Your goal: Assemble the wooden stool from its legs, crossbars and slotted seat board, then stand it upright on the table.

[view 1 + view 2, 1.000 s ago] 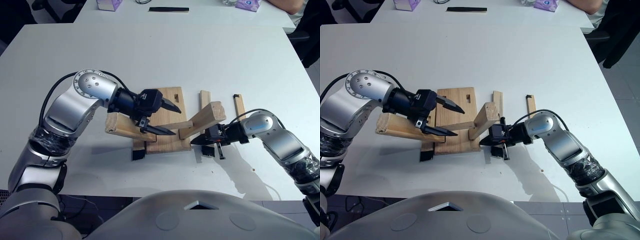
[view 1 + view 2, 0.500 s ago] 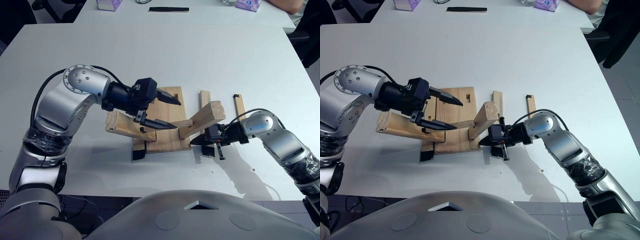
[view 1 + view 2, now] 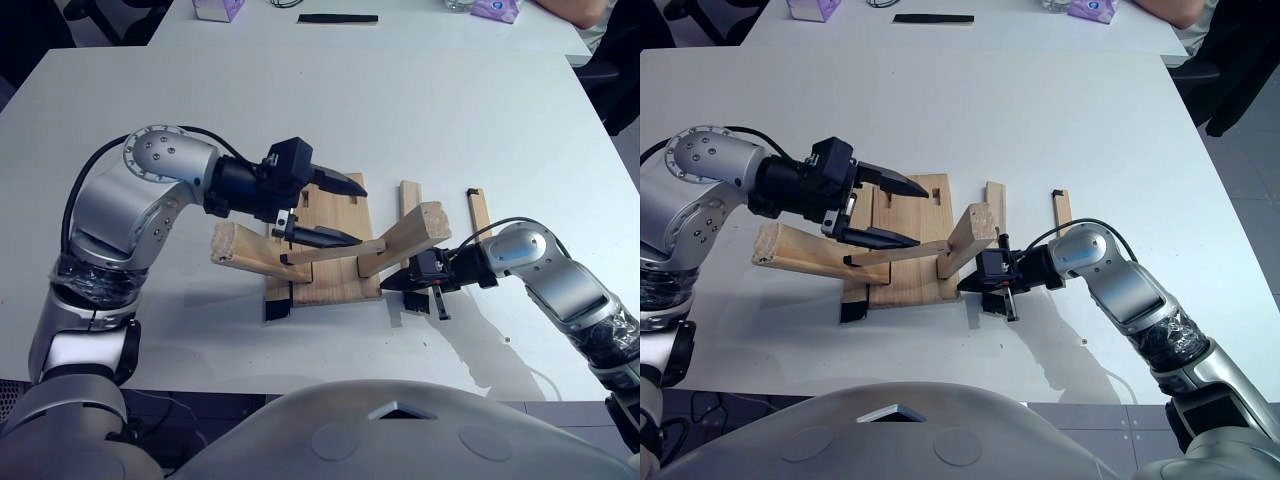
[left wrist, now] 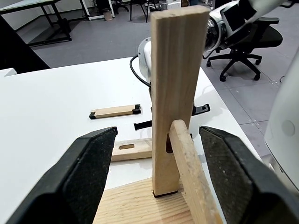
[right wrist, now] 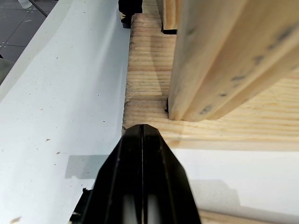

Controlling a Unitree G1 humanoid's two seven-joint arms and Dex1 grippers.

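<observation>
Bracing: right gripper [image 5: 142, 130], fingers pressed together, tips against edge of seat board [image 3: 338, 284] by foot of right leg [image 3: 415, 232]; probably to stop board sliding.
Left gripper [image 3: 357, 214]: fingers wide apart, straddling crossbar [image 3: 335, 250] without touching; rising away from it, leaving it in place.
Crossbar: spanning left leg [image 3: 245, 255] to right leg; far end entering right leg's mortise, per left wrist view.
Seat board: flat on table [image 3: 300, 100], legs up.
Slots: holding both leg ends, legs upright, square to board.
Loose parts: slotted bar [image 3: 408, 195] and short bar [image 3: 478, 210], on table right of assembly.
Stage: judged mid-assembly; not yet stood upright.
</observation>
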